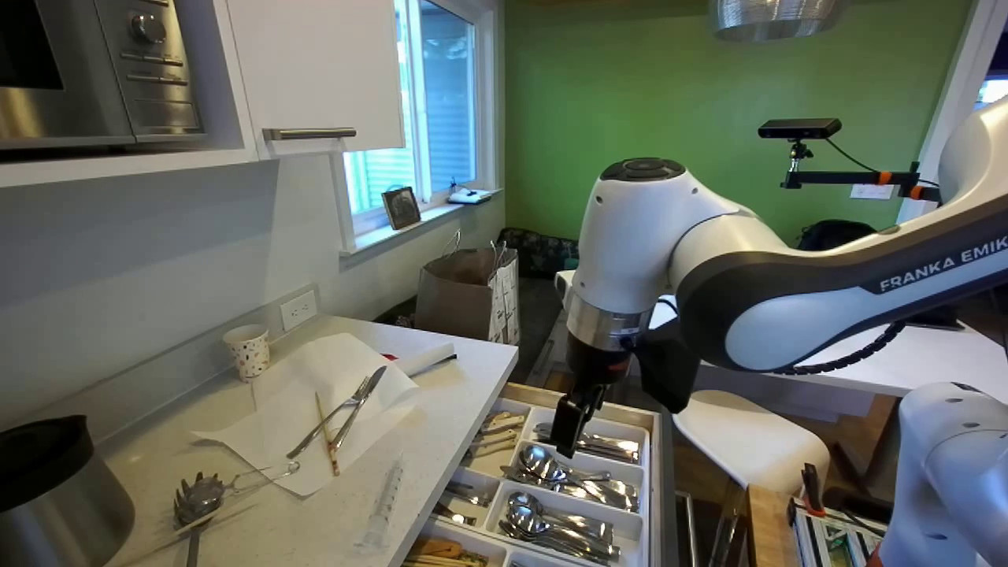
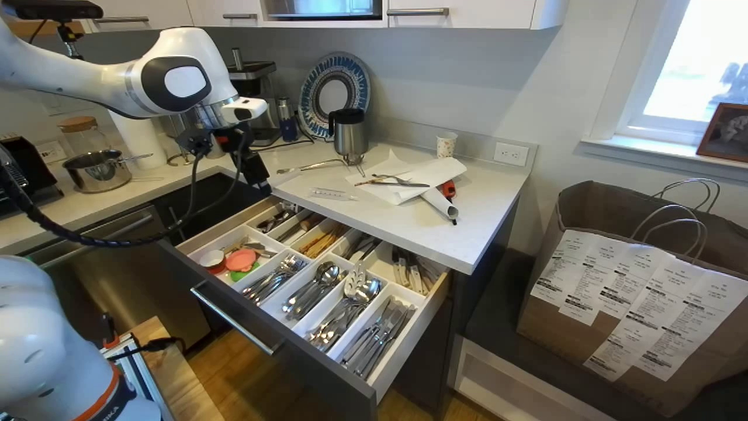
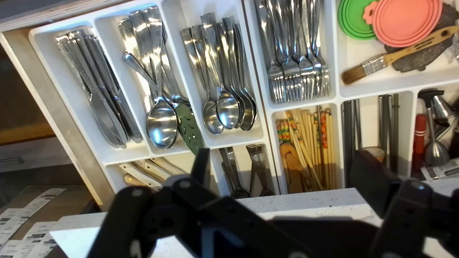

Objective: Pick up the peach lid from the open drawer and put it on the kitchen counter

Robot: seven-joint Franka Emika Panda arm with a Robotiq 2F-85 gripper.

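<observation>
Closest in the wrist view is your pincer (image 3: 283,161), with its two fingers (image 3: 374,181) spread wide. It hangs up above the drawer (image 3: 52,100), which is pulled out.

The peach lid (image 3: 407,21) is down in the drawer, well apart from your fingers. You can see it at the top right of the wrist view. It lies partly over a green lid (image 3: 353,19). A brush (image 3: 398,55) is just beside it, lying across a dark flat thing (image 3: 416,61) (I can't tell what that is). In an exterior view, you can see a red and white round thing (image 2: 211,260) just beside the peach lid too.

Next along you have forks (image 3: 297,71), then spoons (image 3: 227,107), then a big spoon (image 3: 163,123) with a slotted tool (image 3: 188,123), then knives (image 3: 102,96). The row by the counter (image 2: 485,204) has chopsticks (image 3: 315,150).

Past the drawer, on the counter, you see white paper (image 1: 339,370) with a fork (image 1: 323,427) and a knife (image 1: 373,384) crossed on top. A clear tube (image 1: 383,504) lies near the paper. A cup (image 1: 249,352) stands upright behind it.

Farther off, a brown bag (image 1: 453,299) stands past the counter's end. A white table (image 1: 937,366) is behind your arm (image 1: 756,276), and a green wall (image 1: 669,110) is at the back.
</observation>
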